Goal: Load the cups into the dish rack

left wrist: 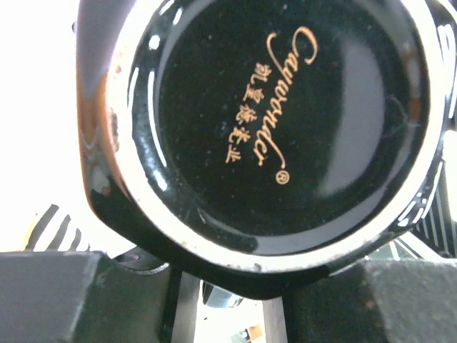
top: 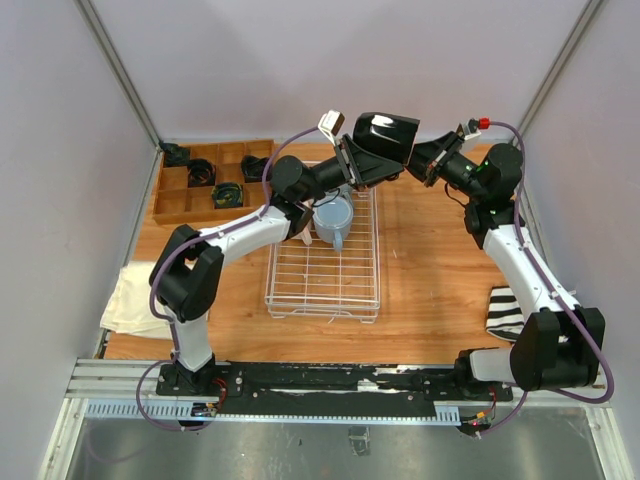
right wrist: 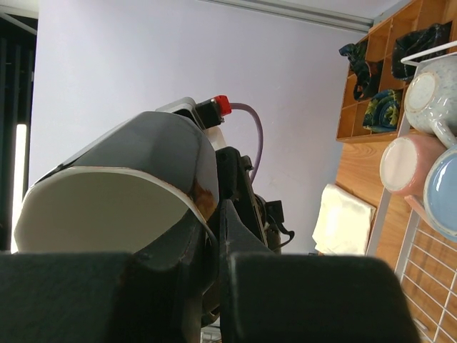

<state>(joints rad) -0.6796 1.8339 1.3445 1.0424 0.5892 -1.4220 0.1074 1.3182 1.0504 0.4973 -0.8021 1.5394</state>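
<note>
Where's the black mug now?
In the top view, the black mug hangs mid-air between the left gripper and right gripper, near the dish rack's far end.

Rack (top: 322, 290) mid-table, 3 cups (top: 335, 218) in far end, tray (top: 188, 207) far L, mug (top: 385, 135) above rack

Black mug (left wrist: 285, 128) cropped at 12 and 3 o'clock in our left wrist view, left tool (left wrist: 228, 304), its hold unclear to us, cups (right wrist: 410, 164) clipped at 3 o'clock in the right wrist view, mostly beneath the left arm (top: 250, 225) from above.
</note>
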